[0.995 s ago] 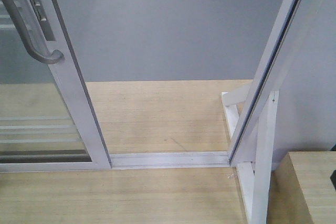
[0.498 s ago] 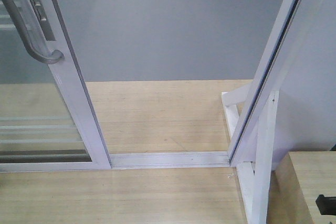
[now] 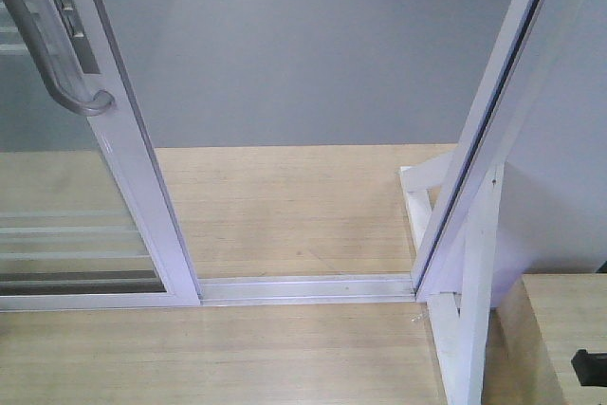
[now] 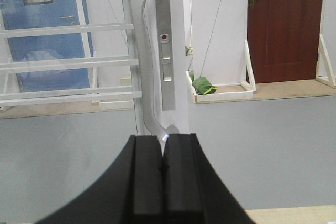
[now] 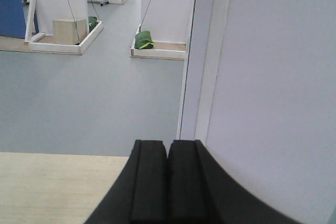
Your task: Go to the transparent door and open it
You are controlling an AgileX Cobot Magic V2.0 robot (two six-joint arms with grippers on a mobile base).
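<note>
White frame and clear glass make up the transparent door (image 3: 104,187), which stands at the left of the front view with thin white bars across its lower glass. Its curved grey handle (image 3: 57,54) sits on the upright at the door's right edge, and a long metal lock plate (image 4: 166,56) is just beside the handle. To the right of the door the doorway is open, and a white floor track (image 3: 303,287) runs along the wooden floor (image 3: 285,206) from the door's bottom corner to the white door post (image 3: 493,111) on the far side. Past the track the wood ends and a grey floor (image 3: 303,54) begins. A pale wooden block (image 3: 560,329) sits low on the right, near the post, with a small black part at its edge that I cannot make out. In the left wrist view the left hand (image 4: 163,169) is closed tight with nothing in it, its two black fingers pressed together, and it lines up just under the bottom end of the handle, but is still short of it and does not touch it. In the right wrist view the right hand (image 5: 168,174) is closed and empty too, pointing at the post and the white wall (image 5: 283,77) beside it. Far behind, past the door, there is a dark red door (image 4: 283,24) and a green bag (image 4: 203,85).
</note>
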